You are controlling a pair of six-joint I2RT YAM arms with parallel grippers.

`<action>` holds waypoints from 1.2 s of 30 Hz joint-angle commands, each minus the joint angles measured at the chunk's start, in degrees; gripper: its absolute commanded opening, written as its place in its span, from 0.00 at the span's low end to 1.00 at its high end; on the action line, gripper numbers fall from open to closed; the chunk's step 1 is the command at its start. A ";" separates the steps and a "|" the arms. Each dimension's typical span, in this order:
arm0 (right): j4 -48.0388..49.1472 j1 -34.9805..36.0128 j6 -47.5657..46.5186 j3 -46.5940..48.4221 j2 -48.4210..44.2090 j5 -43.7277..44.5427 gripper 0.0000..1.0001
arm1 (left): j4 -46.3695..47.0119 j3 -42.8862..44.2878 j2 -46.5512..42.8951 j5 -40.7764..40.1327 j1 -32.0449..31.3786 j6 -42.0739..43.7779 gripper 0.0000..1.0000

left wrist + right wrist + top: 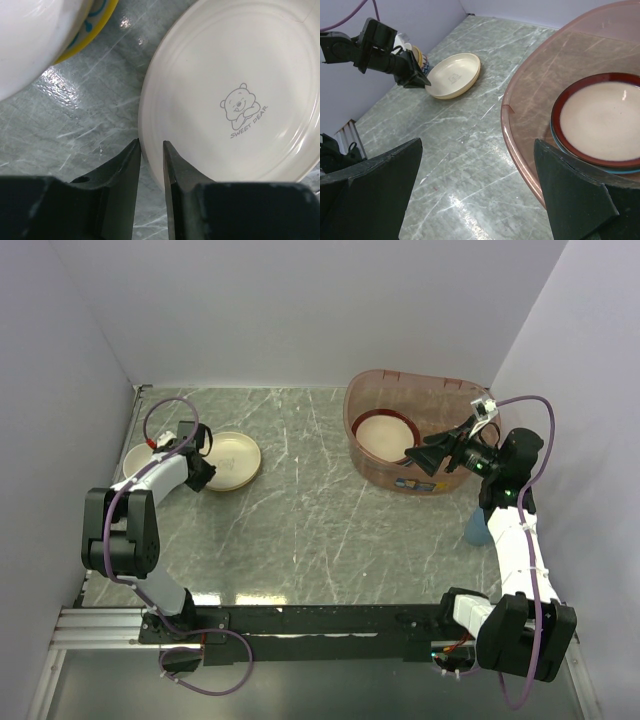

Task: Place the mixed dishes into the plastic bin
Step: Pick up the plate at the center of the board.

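My left end effector [150, 167] straddles the rim of the small cream bowl [235, 95], jaws narrow; I can't tell if they pinch. The bowl lies toward the desk's far left corner. I'd seat deeper, clamp firmly and lift level. My right end effector [478, 145] gapes empty at the plastic bin [520, 125], far right corner.
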 commanded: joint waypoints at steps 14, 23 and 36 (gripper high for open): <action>0.44 -0.28 -1.11 2.16 -0.41 -0.59 1.00 | 4.22 -2.77 -3.84 2.10 1.44 0.02 0.04; 0.53 -0.37 -1.11 2.25 -0.33 -0.59 1.00 | 5.45 -3.56 -11.84 7.10 5.48 3.19 0.01; 0.00 -0.19 -2.60 2.08 -0.59 -1.46 1.00 | 8.43 -6.19 -18.77 15.09 7.68 9.24 0.01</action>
